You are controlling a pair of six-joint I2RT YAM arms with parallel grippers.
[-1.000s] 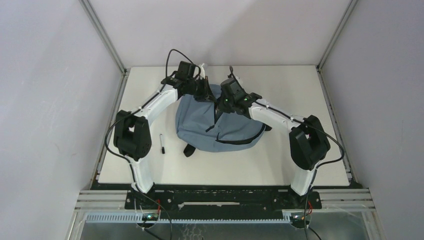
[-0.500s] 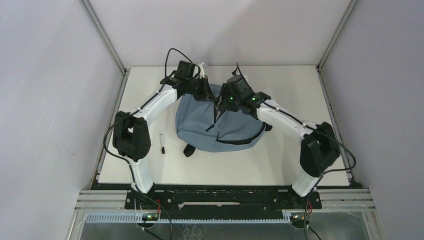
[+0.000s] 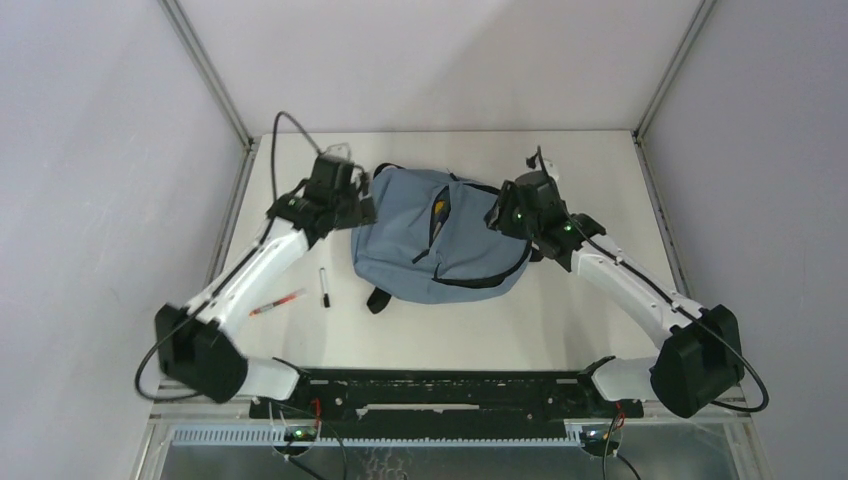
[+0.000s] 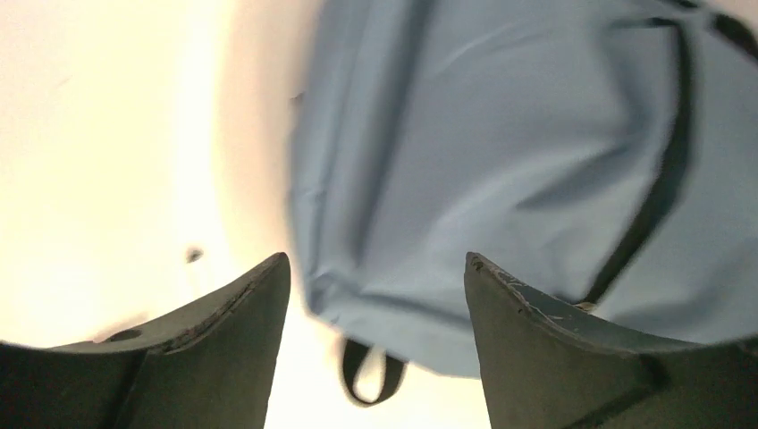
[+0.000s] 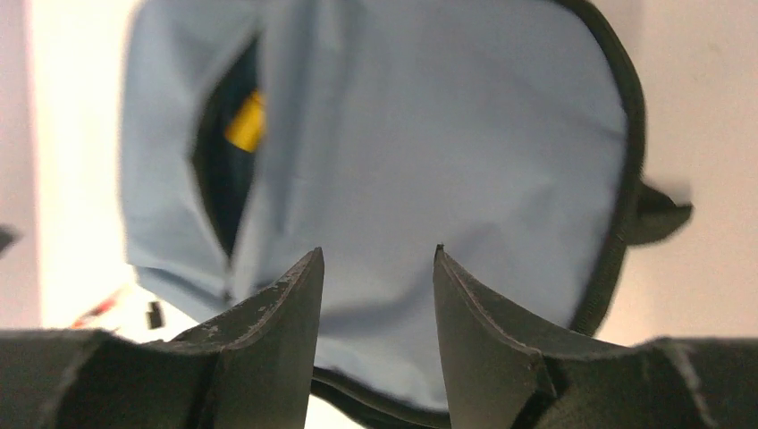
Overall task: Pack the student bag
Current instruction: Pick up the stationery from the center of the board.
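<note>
Bag: the student bag (image 3: 440, 250) lies flat on the table (image 3: 600, 170) between the two claws, rounded end nearest the arm bases.
Pocket: a slit in the bag's front gapes ahead and to the left of the right claw; a yellow item (image 5: 246, 121) shows inside.
Left claw: the left gripper (image 3: 365, 205) sits just beside the bag's left edge, fingers (image 4: 259, 295) spread wide with nothing between them.
Right claw: the right gripper (image 3: 497, 215) is at the bag's right edge, fingers apart and gripping nothing, grey-blue fabric ahead of them.
Strap: a black loop (image 4: 366, 384) sticks out from the bag's near edge, below the left claw's tips.
Pens: a black marker (image 3: 324, 287) and a red pen (image 3: 277, 302) lie on the table nearer the arm bases than the left claw, apart from the bag.
</note>
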